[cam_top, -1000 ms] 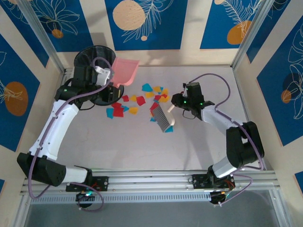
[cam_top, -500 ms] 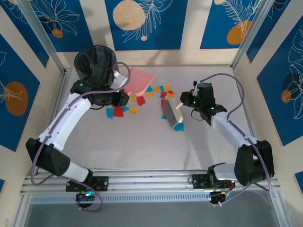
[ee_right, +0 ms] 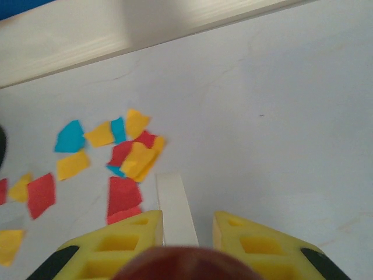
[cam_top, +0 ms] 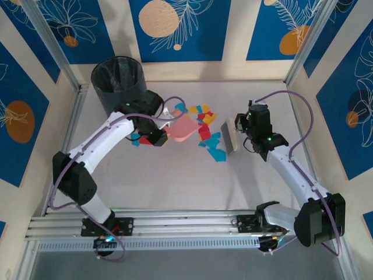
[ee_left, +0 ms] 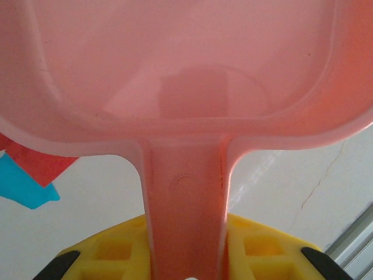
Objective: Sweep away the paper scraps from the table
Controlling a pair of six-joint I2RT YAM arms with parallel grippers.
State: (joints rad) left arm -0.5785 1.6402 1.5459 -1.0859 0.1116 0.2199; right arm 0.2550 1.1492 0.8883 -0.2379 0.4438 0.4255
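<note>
Left fingers [ee_left: 105, 254] pinch the handle of the pink plastic dustpan [cam_top: 182, 129]; right fingers [ee_right: 119, 245] pinch the white-handled grey brush [cam_top: 228, 139]. Red, yellow and cyan paper scraps [cam_top: 205, 125] lie between them, from centre toward 12 o'clock on the white tabletop [cam_top: 192, 181]. Best bet: pan lip flat, bristles dragged low toward 9 o'clock.

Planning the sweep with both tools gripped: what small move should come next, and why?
Probably draw the brush leftward toward the pink dustpan: most paper scraps lie on the table between them.
</note>
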